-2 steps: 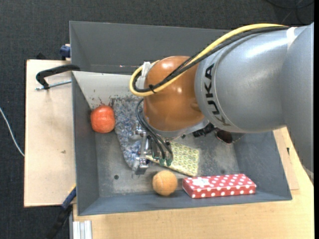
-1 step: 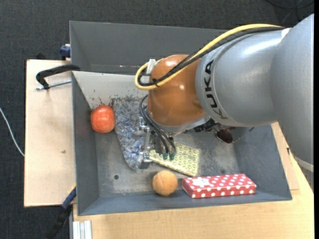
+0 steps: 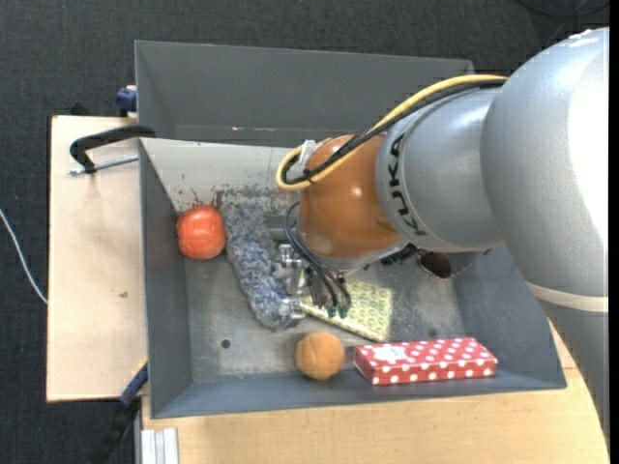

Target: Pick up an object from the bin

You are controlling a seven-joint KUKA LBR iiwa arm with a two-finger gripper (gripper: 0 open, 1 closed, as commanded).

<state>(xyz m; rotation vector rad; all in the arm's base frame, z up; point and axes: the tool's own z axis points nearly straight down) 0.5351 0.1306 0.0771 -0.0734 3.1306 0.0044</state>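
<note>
We see a dark carpet (image 3: 58, 37) all round, and on it a pale board (image 3: 92, 259) that carries the grey metal bin (image 3: 169, 365). The silver arm (image 3: 522, 162) comes in from the right and bends steeply down into the middle of the bin. Its rounded orange cover (image 3: 338, 206) sits just above the wrist, and a yellow cable (image 3: 426, 100) loops over it. The gripper (image 3: 311, 296) points down at the bin floor, low among the things there. The wrist hides much of it, so we cannot tell whether the jaws are apart or together, nor whether anything is between them.

Under the gripper a blue-grey knitted cloth (image 3: 251, 259) meets a pale flat card with small dots (image 3: 366, 309). The tip is at the cloth's near end and the card's left corner, touching or just above both. The cloth lies crumpled in a strip, with its long axis running from the far wall toward the near wall and leaning a little to the right. The card lies flat, and its long edge slants down to the right.

An orange-red ball (image 3: 201, 233) rests left of the cloth, against the left wall. A tan ball (image 3: 319, 354) lies near the front wall, just below the gripper. Beside it to the right is a red box with white dots (image 3: 426, 361), lengthwise along the front wall. A small dark thing (image 3: 433, 263) peeps out under the arm at the right, and we cannot make out what it is.
</note>
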